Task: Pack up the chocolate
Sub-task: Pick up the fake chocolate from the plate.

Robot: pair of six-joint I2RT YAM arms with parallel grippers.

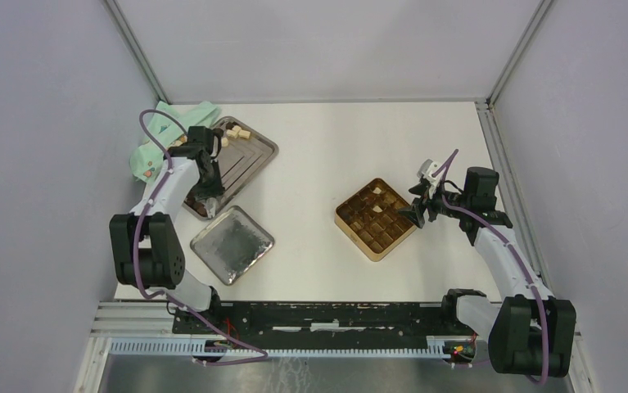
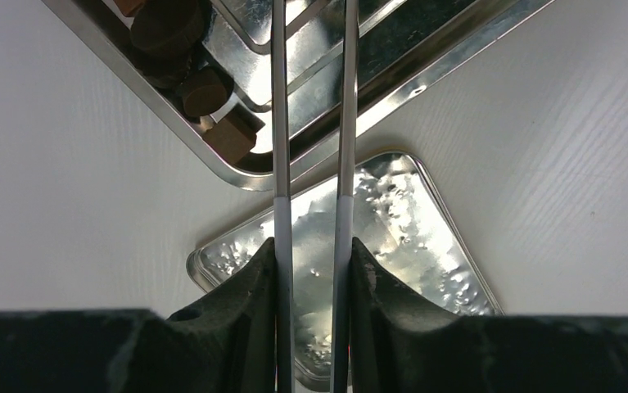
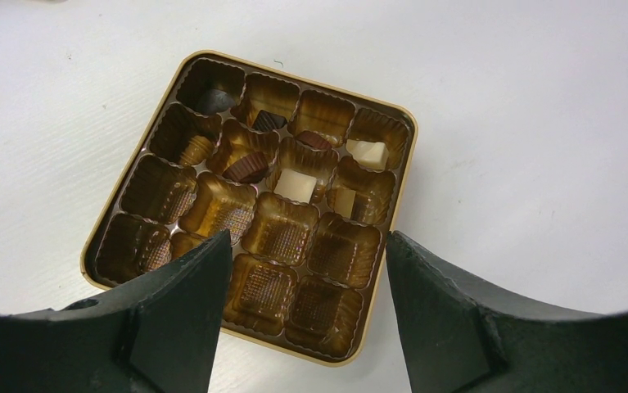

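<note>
Chocolate (image 3: 298, 184) sits in several cells of the gold tin (image 3: 406, 164), under the right gripper (image 3: 306, 246), jaws spread wide. More lies in the steel tray (image 2: 425, 78) under the left gripper (image 1: 209, 199), which is narrowly parted around a piece.

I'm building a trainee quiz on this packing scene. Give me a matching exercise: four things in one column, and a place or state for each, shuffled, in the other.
Things:
1. gold tin
2. mint-green bag
3. smaller metal tray
4. right gripper

Places or states:
A. open, holding nothing
B. at the far-left edge of the table
C. some cavities hold chocolate, others are empty
D. bare, nothing in it

Pairs: 1-C, 2-B, 3-D, 4-A
</note>
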